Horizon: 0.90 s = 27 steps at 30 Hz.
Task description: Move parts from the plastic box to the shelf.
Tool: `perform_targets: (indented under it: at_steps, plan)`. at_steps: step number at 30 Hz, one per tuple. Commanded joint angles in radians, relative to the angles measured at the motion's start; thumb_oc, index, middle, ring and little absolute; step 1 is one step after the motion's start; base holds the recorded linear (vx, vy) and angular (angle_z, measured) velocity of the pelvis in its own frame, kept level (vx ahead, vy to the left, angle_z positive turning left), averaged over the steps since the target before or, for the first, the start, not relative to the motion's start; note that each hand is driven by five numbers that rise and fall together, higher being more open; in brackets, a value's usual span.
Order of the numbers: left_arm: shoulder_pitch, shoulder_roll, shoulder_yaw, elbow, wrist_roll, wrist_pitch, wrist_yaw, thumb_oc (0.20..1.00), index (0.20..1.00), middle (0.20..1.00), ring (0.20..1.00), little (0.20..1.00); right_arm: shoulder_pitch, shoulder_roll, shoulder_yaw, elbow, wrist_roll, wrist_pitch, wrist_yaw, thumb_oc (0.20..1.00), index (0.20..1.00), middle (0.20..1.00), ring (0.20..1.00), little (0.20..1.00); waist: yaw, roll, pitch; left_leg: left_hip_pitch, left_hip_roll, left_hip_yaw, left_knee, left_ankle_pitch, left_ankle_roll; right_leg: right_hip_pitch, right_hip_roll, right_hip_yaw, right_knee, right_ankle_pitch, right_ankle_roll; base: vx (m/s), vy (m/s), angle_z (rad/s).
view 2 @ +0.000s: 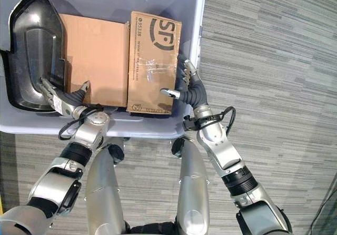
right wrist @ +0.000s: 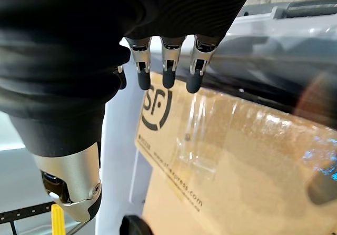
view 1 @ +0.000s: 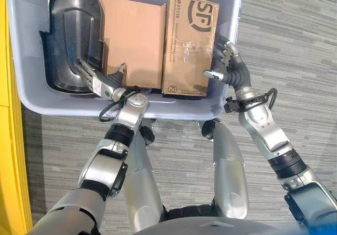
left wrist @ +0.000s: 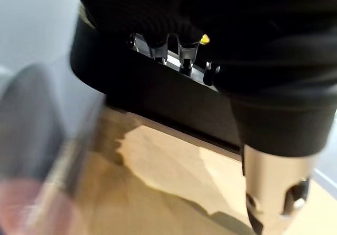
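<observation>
Your right robot hand [view 1: 225, 66] has its fingers spread loose at the printed carton [view 1: 189, 42] in the plastic box [view 1: 231, 35], while your left robot hand [view 1: 97, 82] reaches open between the black part [view 1: 71, 40] and plain carton [view 1: 131, 40].

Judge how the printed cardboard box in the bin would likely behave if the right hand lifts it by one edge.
The printed cardboard box looks stiff, flat-sided and taped, so it probably keeps its shape. Its smooth faces may slip against the right hand, whose fingers rest open at one edge. Wedged beside the plain carton, it could tilt or drag.
</observation>
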Motion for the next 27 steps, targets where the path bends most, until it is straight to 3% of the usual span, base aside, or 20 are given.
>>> perform_targets:
  at_steps: [1,4,9,18,23,27]
  plan:
    - [0.051,-0.022,-0.086,-0.018,0.087,-0.067,-0.174,1.000,1.000,1.000,1.000,1.000,0.027,-0.007,-0.044,-0.049,0.030,-0.019,0.019,1.000,1.000,1.000,1.000,1.000,0.010,-0.022,-0.039,0.047,0.101,0.088,0.003,-0.005,-0.192,-0.054,-0.027,0.105,-0.045,0.035,0.179,0.00,0.029,-0.07]
    - [0.022,-0.008,-0.158,-0.097,0.168,-0.120,-0.292,1.000,1.000,1.000,1.000,1.000,0.032,-0.010,-0.047,-0.061,0.026,-0.021,0.029,1.000,1.000,1.000,1.000,1.000,0.000,-0.023,-0.039,0.064,0.101,0.102,-0.006,-0.004,-0.189,-0.043,-0.023,0.107,-0.050,0.037,0.179,0.00,0.043,-0.08]
    - [-0.003,-0.018,-0.223,-0.223,0.214,-0.147,-0.373,1.000,1.000,1.000,1.000,1.000,0.033,-0.002,-0.047,-0.071,0.012,-0.013,0.038,1.000,1.000,1.000,1.000,1.000,-0.010,-0.028,-0.039,0.087,0.094,0.115,-0.014,-0.007,-0.187,-0.021,-0.015,0.107,-0.059,0.036,0.182,0.00,0.021,-0.06]
    - [0.010,-0.050,-0.227,-0.359,0.161,-0.153,-0.369,1.000,1.000,1.000,1.000,1.000,0.036,0.002,-0.055,-0.104,-0.005,0.012,0.056,1.000,1.000,1.000,1.000,1.000,-0.017,-0.032,-0.039,0.116,0.089,0.131,-0.024,-0.010,-0.186,0.009,-0.006,0.104,-0.075,0.031,0.185,0.00,0.009,-0.05]
    - [0.023,-0.056,-0.208,-0.412,0.167,-0.100,-0.355,1.000,1.000,1.000,1.000,1.000,0.043,0.003,-0.067,-0.119,-0.005,0.014,0.082,1.000,1.000,1.000,1.000,1.000,-0.016,-0.032,-0.039,0.123,0.089,0.135,-0.033,-0.005,-0.188,0.018,-0.004,0.103,-0.079,0.029,0.183,-0.01,-0.001,-0.06]
    - [0.030,-0.048,-0.195,-0.412,0.198,-0.104,-0.325,1.000,1.000,1.000,1.000,1.000,0.041,0.003,-0.064,-0.120,-0.016,0.010,0.089,1.000,1.000,1.000,1.000,1.000,-0.012,-0.030,-0.039,0.125,0.086,0.132,-0.036,-0.004,-0.187,0.022,-0.003,0.103,-0.081,0.027,0.181,0.00,0.002,-0.02]
